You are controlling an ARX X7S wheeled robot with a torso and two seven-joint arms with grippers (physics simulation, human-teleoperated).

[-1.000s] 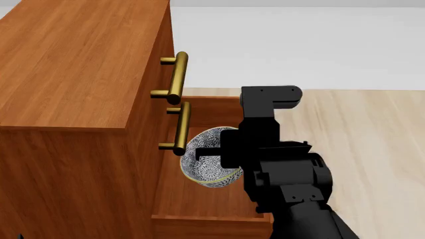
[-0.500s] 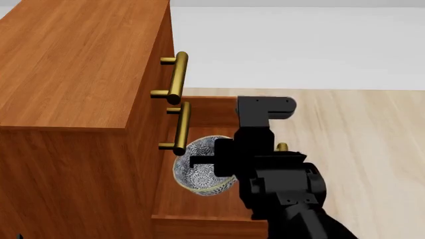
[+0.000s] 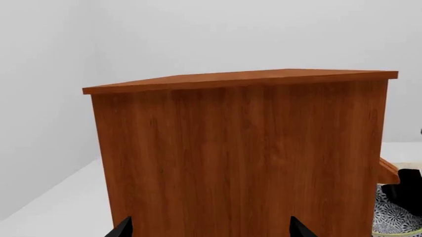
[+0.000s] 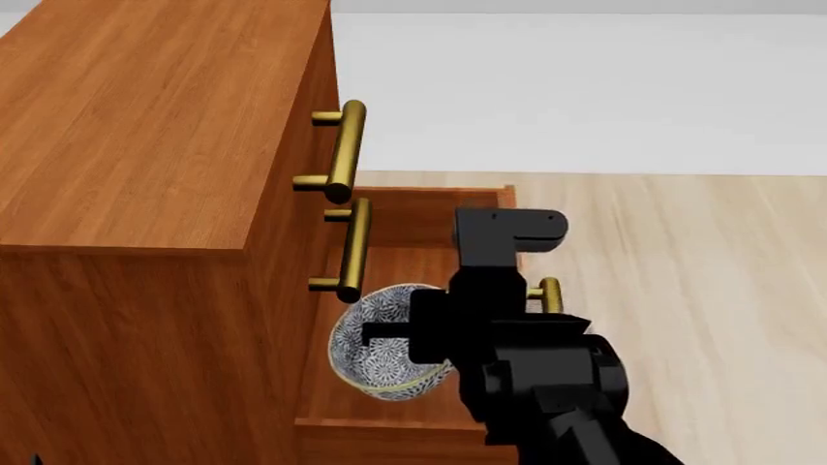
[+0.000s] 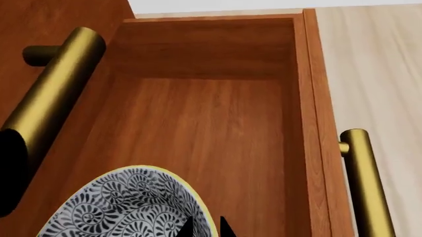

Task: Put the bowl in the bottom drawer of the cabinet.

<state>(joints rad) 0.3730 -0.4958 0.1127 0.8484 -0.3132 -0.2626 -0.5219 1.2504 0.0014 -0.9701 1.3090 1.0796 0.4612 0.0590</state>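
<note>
We see the cabinet (image 4: 155, 174), tall and reddish-brown, filling the left of the head view, with its bottom drawer (image 4: 427, 223) pulled out toward the pale wood floor (image 4: 698, 271) and two brass handles (image 4: 347, 150) of the upper drawers above it. Our right arm (image 4: 543, 378) reaches over the open drawer, and its tool (image 4: 413, 334) is closed on the rim of the bowl (image 4: 375, 339), which hangs tilted above the drawer's wooden bottom, near the cabinet front. Of the left tool (image 3: 209, 228) only two dark fingertips (image 3: 122, 228) show, standing apart before the cabinet's side, holding nothing.
</note>
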